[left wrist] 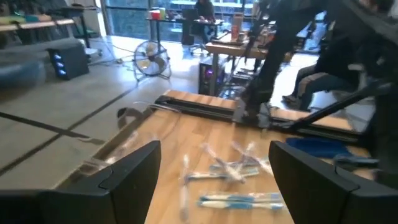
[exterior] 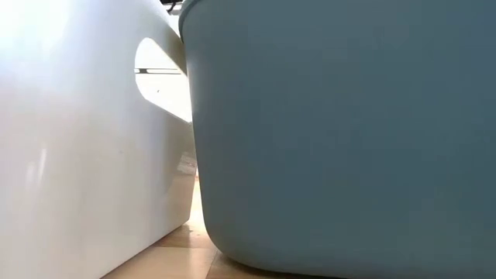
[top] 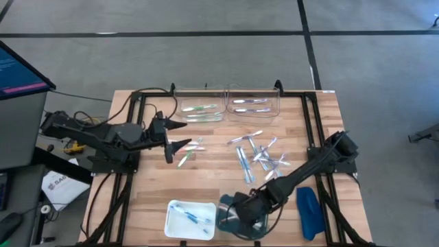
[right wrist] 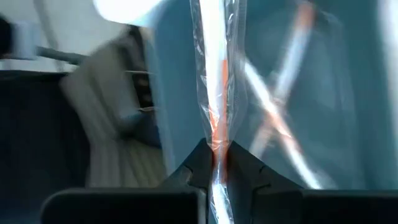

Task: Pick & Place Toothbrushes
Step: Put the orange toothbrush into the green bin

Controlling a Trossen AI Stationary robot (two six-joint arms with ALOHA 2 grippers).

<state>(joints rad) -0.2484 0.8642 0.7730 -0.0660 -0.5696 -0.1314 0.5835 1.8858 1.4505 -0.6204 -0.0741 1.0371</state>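
My right gripper (top: 238, 210) is at the table's near edge, over a blue-grey bin (top: 241, 221), shut on a clear-wrapped orange toothbrush (right wrist: 216, 74). Other toothbrushes (right wrist: 280, 118) lie crossed inside the bin. Loose toothbrushes lie in a pile (top: 259, 155) at the table's middle, and a few more (top: 191, 149) lie beside my left gripper (top: 177, 135). That gripper hovers open at the table's left, and in its wrist view (left wrist: 216, 171) it faces the pile (left wrist: 231, 171). My right gripper pinches the wrapped toothbrush (right wrist: 217, 127) between its two fingertips (right wrist: 200, 163), with the clear wrapper caught in the pinch. The fingers slant down toward the bin. The toothbrush lies crosswise to the fingers, over the inside of the bin; it sticks out on both sides of the pinch.
A white tray (top: 175, 221) with blue toothbrushes stands left of the bin. Two clear containers (top: 201, 108) (top: 254, 103) holding toothbrushes stand at the far edge. A dark-blue oblong object (top: 310, 213) lies near the right front. The low view shows only the tray (exterior: 85, 155) and the bin (exterior: 341, 132).
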